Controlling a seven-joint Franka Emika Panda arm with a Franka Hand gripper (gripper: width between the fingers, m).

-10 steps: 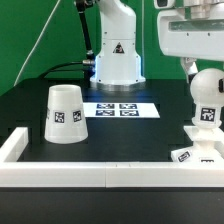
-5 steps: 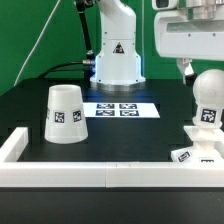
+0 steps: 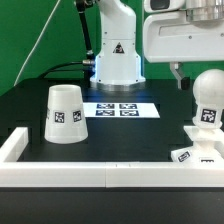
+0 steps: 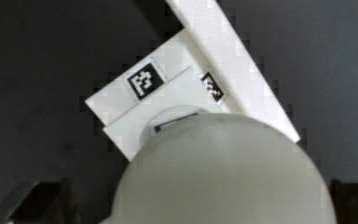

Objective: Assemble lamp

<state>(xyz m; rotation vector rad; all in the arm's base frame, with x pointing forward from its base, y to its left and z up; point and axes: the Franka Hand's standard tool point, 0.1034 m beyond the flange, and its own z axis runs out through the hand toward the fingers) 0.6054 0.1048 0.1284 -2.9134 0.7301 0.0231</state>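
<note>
Bulb [image 3: 206, 98] seated upright on base [image 3: 198, 151]; fingers [image 3: 181, 72] seemingly apart, holding nothing. Lift straight clear before crossing toward shade [image 3: 65, 112], without nudging bulb.

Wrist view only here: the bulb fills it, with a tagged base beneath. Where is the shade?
Observer: The shade stands wide end down at the exterior view's left, well apart from the bulb.
Operator: What lies between them?
Observer: The marker board lies flat there, slightly farther back, in front of the robot pedestal.
Operator: Is the bulb straight?
Observer: Yes, it stands upright on the base, at the exterior view's right, just behind the white front rail.
</note>
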